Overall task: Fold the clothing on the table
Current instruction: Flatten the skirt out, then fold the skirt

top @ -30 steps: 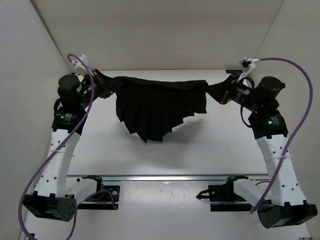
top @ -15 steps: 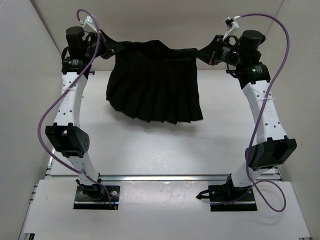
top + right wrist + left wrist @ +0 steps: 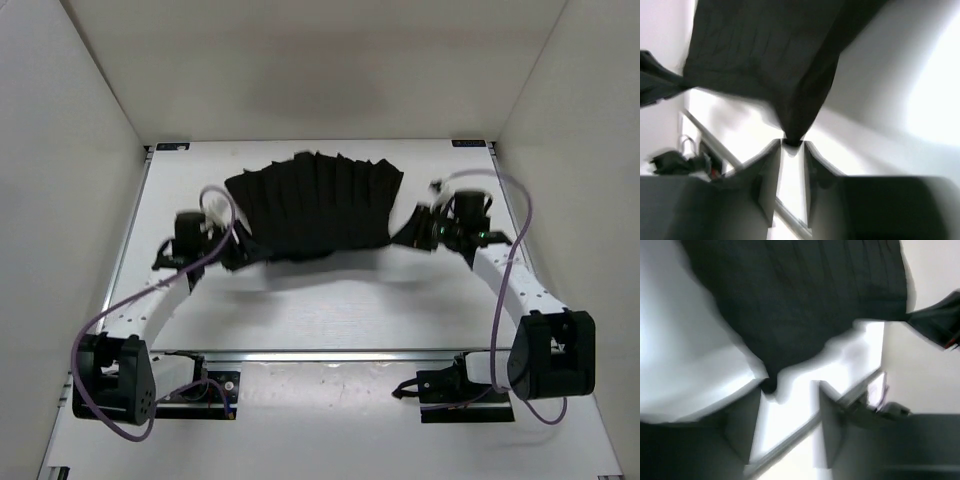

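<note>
Frankly, both wrist views are smeared, so fine detail at the fingertips is poor. In the left wrist view the left gripper (image 3: 790,387) has its jaws well apart with bare white between them. A dark corner of the clothing (image 3: 315,205) ends at the tip of one finger (image 3: 742,425), and the blur hides whether it touches. That pincer is released. In the right wrist view the right gripper (image 3: 791,145) shows only a narrow slit between its jaws, and the clothing narrows to a point right at their mouth. Whether that point is pinched or merely hanging there, I cannot tell. From above, both grippers are dark against dark fabric, so their jaws cannot be made out there.

The clothing is still being lowered over the table (image 3: 300,310), towards its far side and about midway across. It is plain black and spread wide, with pleats running from the far edge to the near one. The far edge is stepped where the pleats overlap. The near edge curves between the two grippers, and each near corner is drawn out sideways to the gripper on its side. A soft shadow lies on the table just below that near edge. The arm bases sit by the rail (image 3: 330,353) at the near side.
</note>
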`<state>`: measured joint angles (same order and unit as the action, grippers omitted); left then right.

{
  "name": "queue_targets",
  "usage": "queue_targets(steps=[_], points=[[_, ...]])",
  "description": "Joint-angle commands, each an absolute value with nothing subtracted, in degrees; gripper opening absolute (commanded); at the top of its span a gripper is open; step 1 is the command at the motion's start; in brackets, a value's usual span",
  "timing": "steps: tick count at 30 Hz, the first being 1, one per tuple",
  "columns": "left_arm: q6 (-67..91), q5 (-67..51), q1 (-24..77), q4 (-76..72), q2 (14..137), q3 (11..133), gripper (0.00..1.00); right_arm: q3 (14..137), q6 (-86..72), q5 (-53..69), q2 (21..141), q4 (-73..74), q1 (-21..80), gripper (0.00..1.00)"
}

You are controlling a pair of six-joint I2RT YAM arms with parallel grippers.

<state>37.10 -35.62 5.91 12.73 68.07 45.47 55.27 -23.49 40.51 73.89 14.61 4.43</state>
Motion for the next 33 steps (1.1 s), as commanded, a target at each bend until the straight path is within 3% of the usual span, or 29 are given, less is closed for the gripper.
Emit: queue_targets(steps=[1, 3, 6, 12, 21, 31, 32, 33], points=[[40.4, -38.6, 8.7, 6.8, 61.6, 29.4, 0.66, 40.2, -28.2, 37.8, 66.6, 15.4, 4.7, 0.27], [39.5, -37.8, 10.4, 9.4, 57.6, 24.5, 0.76, 35.2, -28.6, 31.1, 59.9, 18.1, 6.6, 0.43], [38.6, -35.6, 8.4, 15.3, 49.6, 20.3, 0.80, 30.6, -29.2, 27.6, 53.8, 19.0, 7.2, 0.51], [39.7, -27.4, 10.7, 19.2, 45.1, 18.2, 0.80, 30.0, -27.1, 27.1, 58.2, 16.5, 8.3, 0.55], [38.9, -12.5, 13.0, 12.4, 55.8, 18.1, 0.78, 31.1, -26.6, 28.1, 69.7, 6.0, 9.1, 0.58], [40.4, -11.9, 14.0, 1.0, 71.0, 22.1, 0.75, 35.1, -29.3, 32.9, 85.7, -1.9, 9.8, 0.60], [40.2, -12.0, 14.2, -0.8, 71.9, 22.5, 0.73, 36.8, -29.3, 32.6, 87.4, -1.8, 9.9, 0.57], [39.9, -12.6, 14.2, -1.5, 73.5, 23.2, 0.64, 37.7, -28.8, 32.3, 88.3, -1.1, 11.0, 0.53]])
